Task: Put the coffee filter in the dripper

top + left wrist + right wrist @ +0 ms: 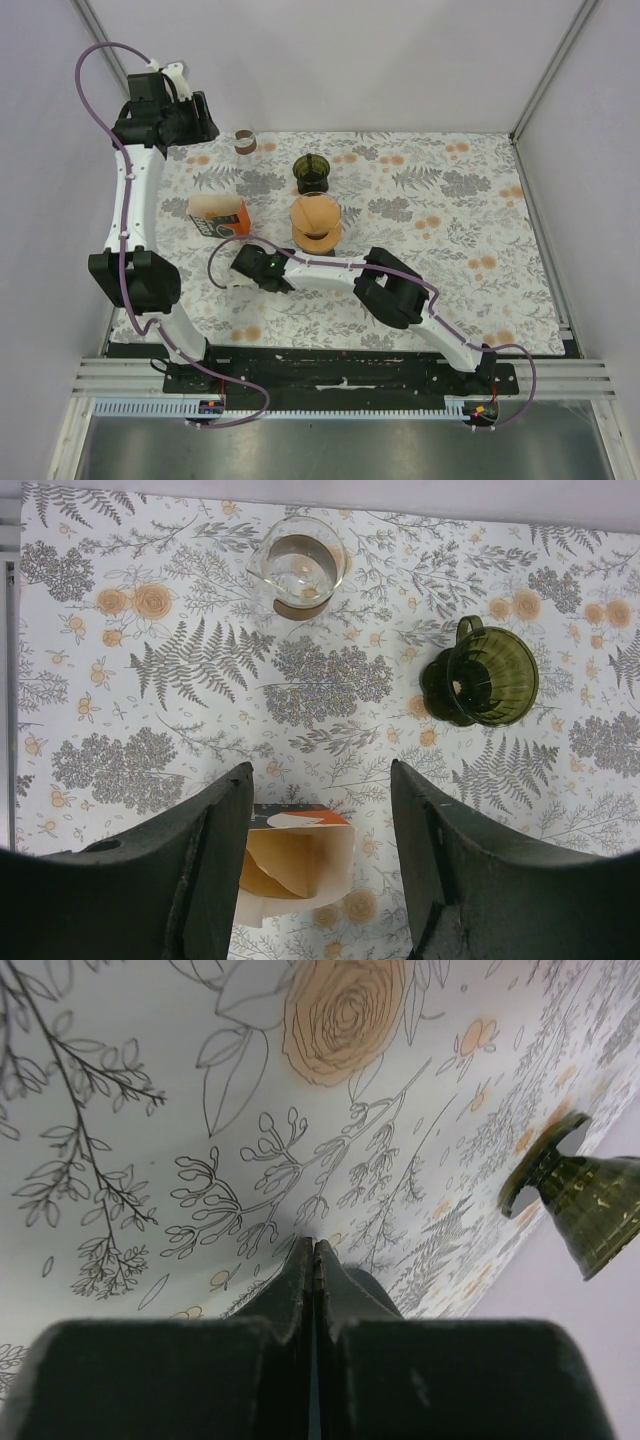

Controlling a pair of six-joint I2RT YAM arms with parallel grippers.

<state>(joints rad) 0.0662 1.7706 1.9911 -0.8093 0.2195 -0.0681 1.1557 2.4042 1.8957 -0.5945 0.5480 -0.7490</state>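
My left fingers (320, 772) were spread open and empty, above the far-left corner of the flowered tabletop (450, 230). My right fingers (315, 1255) were pressed shut on nothing, low over the tabletop toward its near-left part. The orange box (218, 216) sat toward the left edge, open, with brown coffee filters (285, 865) showing inside. A round brown stack (315, 224) lay mid-tabletop, just on the near side of the green dripper (312, 172). The glass carafe (245, 142) was by the far edge.
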